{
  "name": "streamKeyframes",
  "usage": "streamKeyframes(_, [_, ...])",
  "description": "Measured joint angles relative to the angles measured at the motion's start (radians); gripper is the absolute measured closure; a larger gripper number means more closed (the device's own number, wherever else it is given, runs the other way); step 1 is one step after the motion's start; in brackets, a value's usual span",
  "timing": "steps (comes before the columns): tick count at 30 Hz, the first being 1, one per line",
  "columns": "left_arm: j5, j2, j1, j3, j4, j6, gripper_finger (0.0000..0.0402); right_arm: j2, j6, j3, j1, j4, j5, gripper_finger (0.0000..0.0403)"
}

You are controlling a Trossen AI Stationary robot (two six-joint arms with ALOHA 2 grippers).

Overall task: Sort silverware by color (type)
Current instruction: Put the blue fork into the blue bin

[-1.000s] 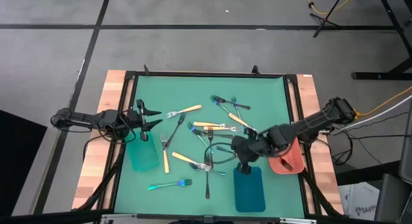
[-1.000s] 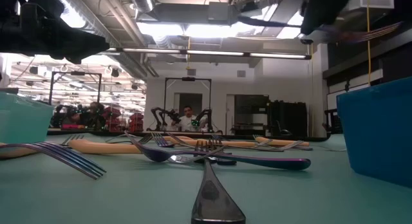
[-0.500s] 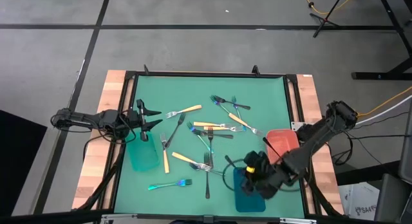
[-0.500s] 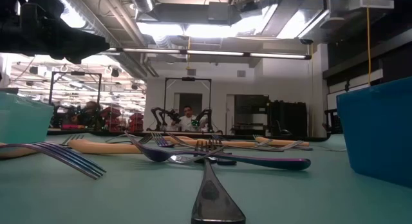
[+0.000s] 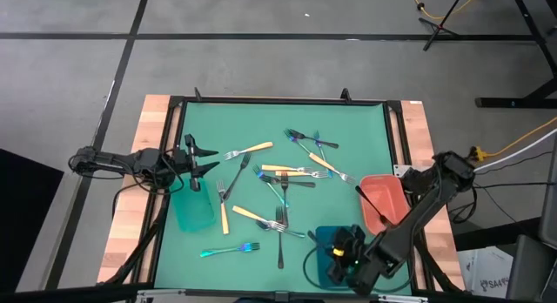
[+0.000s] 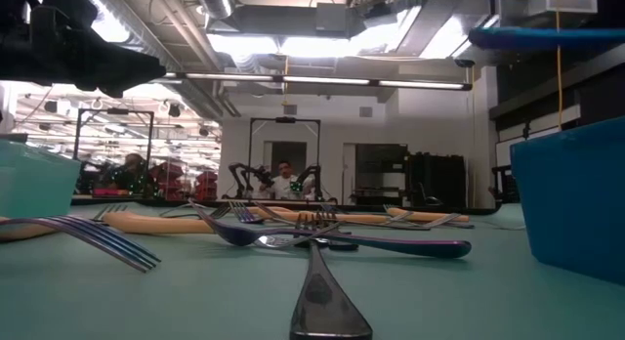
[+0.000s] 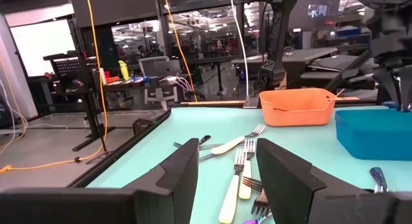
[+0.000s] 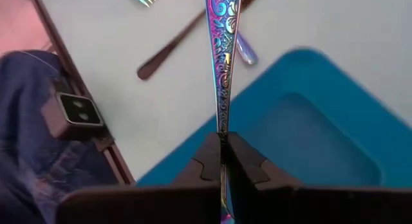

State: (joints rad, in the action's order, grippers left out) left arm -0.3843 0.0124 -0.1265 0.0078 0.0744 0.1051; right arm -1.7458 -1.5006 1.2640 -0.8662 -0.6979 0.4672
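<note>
Right gripper (image 8: pixel 223 161) is pinching a slim iridescent blue-teal patterned utensil (image 8: pixel 223 56) tight above the dark blue rectangular tray (image 8: pixel 302 134), left gripper (image 7: pixel 225 169) is idling partly open, empty, beside the pale teal tray (image 5: pixel 193 207).

Scattered silverware (image 5: pixel 278 185) across the green bench (image 5: pixel 365 129), flat and overlapping: tan-handled, dark, iridescent. One iridescent piece (image 8: pixel 223 50) with scrolled handle pinched in the right hand (image 8: pixel 222 161), above the blue tray (image 8: pixel 309 140) at 5 o'clock.

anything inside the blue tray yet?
Right wrist view shows the blue tray with a bare floor where visible. The right tool, shut on an iridescent utensil, hangs over it; the near end is hidden by the fingers.
</note>
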Motion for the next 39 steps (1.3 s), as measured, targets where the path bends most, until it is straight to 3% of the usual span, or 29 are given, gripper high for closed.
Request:
streamKeyframes(12, [0.001, 0.000, 0.000, 0.000, -0.011, 0.000, 0.0250, -0.072, -0.129, 0.000, 0.000, 0.024, -0.108, 0.0403])
streamKeyframes(27, [0.001, 0.000, 0.000, 0.000, -0.011, 0.000, 0.0250, -0.073, -0.305, 0.000, 0.001, 0.014, -0.122, 0.0403])
streamKeyframes(39, [0.001, 0.000, 0.000, 0.000, -0.011, 0.000, 0.0250, -0.073, -0.439, 0.001, 0.002, -0.059, -0.216, 0.0403])
